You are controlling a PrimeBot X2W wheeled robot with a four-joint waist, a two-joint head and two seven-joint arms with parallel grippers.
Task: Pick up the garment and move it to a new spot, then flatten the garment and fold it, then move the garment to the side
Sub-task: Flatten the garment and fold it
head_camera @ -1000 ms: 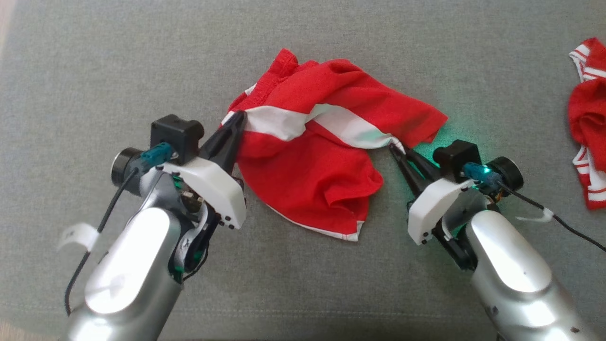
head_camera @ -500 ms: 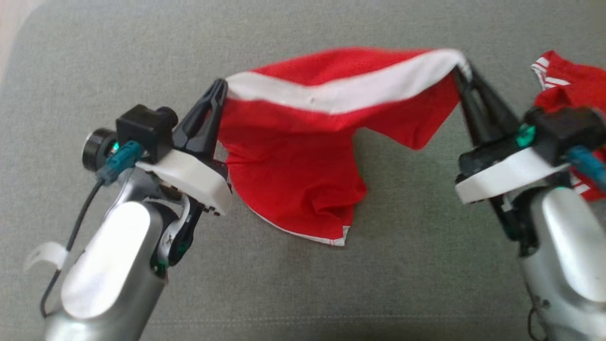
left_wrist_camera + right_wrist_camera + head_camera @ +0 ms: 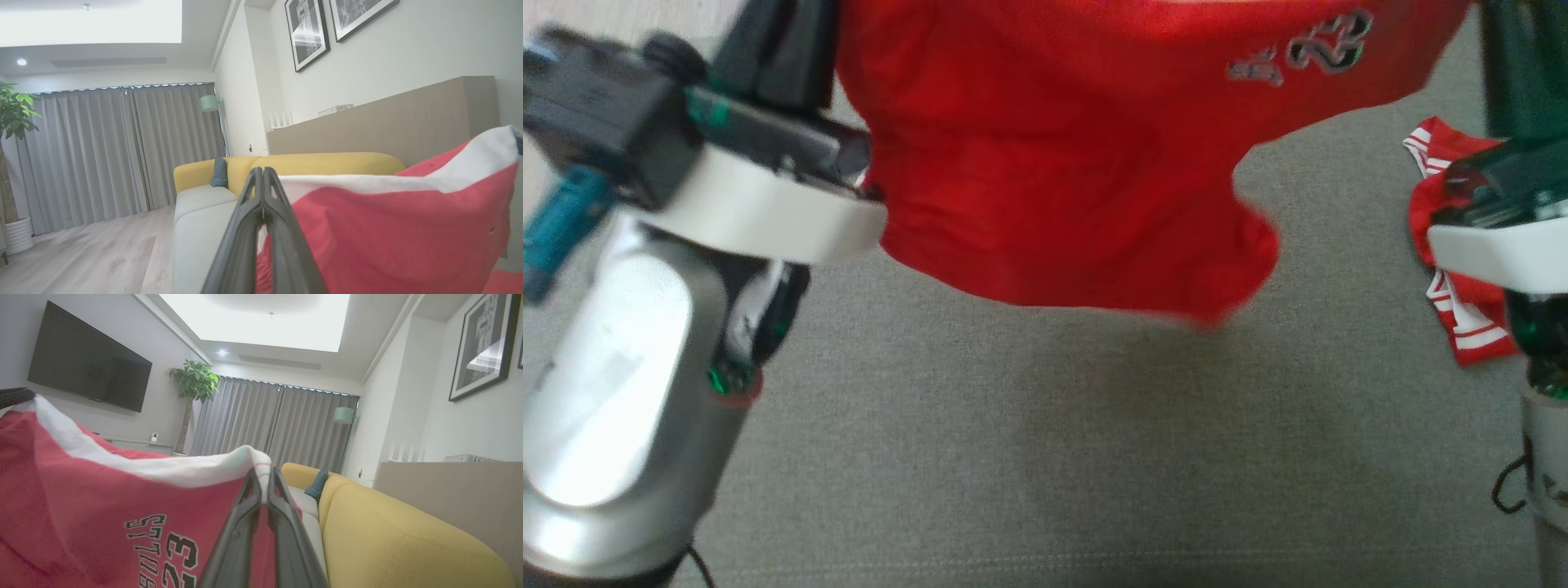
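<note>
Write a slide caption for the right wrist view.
Right claw shut on the white band of a red garment numbered 23, yellow sofa behind.

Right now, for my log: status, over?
Left pincer, right pincer shut on garment, at white band. Garment hanging between them above grey surface. Second red garment at right, apart.

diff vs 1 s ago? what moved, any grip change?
Both hands rose and spread apart, lifting the garment off the grey surface, where it lay crumpled. It now hangs stretched between the left hand and the right hand, number print showing. The head camera shifted too. Unchanged: both hands shut on the garment's white band; the other garment still lies at the right.
</note>
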